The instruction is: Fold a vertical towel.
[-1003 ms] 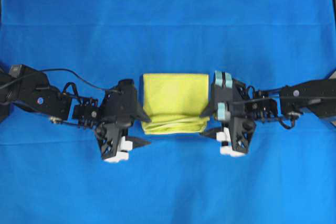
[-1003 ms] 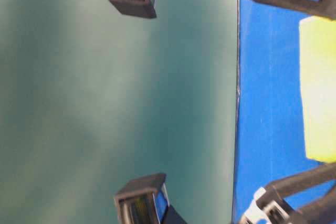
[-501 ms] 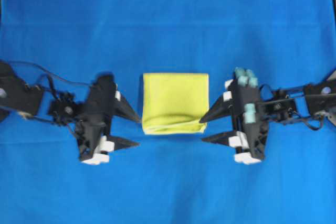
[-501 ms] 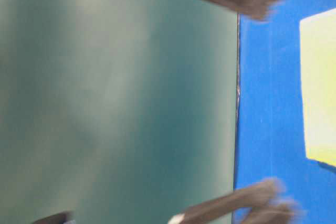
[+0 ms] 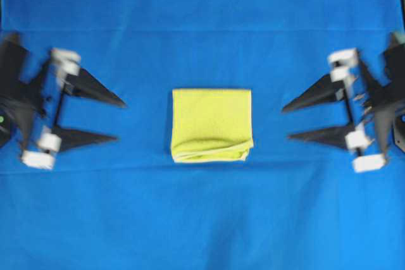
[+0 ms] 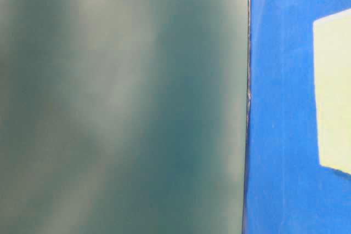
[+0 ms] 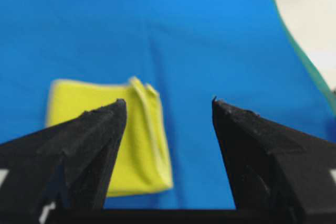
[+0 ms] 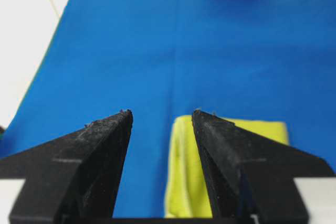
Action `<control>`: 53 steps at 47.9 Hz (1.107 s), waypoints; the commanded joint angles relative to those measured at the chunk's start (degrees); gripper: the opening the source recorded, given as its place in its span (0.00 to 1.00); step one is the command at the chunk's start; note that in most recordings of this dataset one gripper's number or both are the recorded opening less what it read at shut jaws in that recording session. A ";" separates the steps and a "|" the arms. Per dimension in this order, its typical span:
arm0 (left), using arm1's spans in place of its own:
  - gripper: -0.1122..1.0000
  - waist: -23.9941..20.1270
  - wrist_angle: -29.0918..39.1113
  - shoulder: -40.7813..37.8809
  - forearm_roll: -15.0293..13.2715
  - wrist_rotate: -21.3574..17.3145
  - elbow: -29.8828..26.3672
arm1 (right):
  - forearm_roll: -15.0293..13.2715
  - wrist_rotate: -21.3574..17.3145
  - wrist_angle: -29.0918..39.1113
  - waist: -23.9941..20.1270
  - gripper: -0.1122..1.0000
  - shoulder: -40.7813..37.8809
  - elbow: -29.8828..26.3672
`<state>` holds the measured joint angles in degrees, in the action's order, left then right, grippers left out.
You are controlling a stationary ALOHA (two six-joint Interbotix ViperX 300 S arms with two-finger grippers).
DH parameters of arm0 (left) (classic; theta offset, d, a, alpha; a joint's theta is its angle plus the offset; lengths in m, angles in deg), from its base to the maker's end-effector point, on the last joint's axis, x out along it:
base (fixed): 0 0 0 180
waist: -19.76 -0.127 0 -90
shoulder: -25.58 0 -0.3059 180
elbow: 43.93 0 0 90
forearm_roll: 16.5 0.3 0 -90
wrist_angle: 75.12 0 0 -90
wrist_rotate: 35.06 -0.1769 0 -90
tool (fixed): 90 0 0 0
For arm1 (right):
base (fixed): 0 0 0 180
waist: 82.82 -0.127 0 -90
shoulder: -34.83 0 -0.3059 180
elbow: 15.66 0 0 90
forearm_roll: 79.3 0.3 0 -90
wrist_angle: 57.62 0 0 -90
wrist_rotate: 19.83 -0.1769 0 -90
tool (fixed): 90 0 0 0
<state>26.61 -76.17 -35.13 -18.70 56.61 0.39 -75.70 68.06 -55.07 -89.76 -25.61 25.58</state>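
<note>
At the middle of the blue sheet (image 5: pixel 202 219) your towel (image 5: pixel 211 124) lay folded into a compact rectangle, loose layered edges at its near side. Your left gripper (image 5: pixel 120 120) sat well off to its left, jaws spread wide, empty. Your right gripper (image 5: pixel 285 122) mirrored it on the right, likewise spread and empty.

The overhead view looks straight down from high up, taking in the whole blue sheet (image 5: pixel 202 23), the towel (image 5: pixel 211 124) at centre and both claws at the side edges. The table-level view sits low and close, turned on its side: a blurred green surface (image 6: pixel 120 102) fills its left, sheet and towel (image 6: pixel 333 91) its right. Each wrist view looks out along its own open claw, left claw (image 7: pixel 168 103) and right claw (image 8: pixel 161 113), high over the sheet. All four views share the towel.
</note>
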 commanded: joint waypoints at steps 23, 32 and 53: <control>0.67 -7.29 11.95 32.52 0.18 -2.90 13.18 | -4.48 -0.70 9.40 6.33 0.60 27.33 12.39; 0.67 -8.70 12.04 38.85 0.18 -2.55 18.81 | -3.69 -1.41 7.82 8.79 0.60 32.61 18.72; 0.67 -10.20 12.13 39.46 0.18 -2.20 20.21 | -3.69 -2.11 7.29 9.76 0.60 33.40 21.01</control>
<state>16.68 -63.78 4.77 -18.61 54.32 21.31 -79.48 66.04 -47.34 -80.18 8.22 47.38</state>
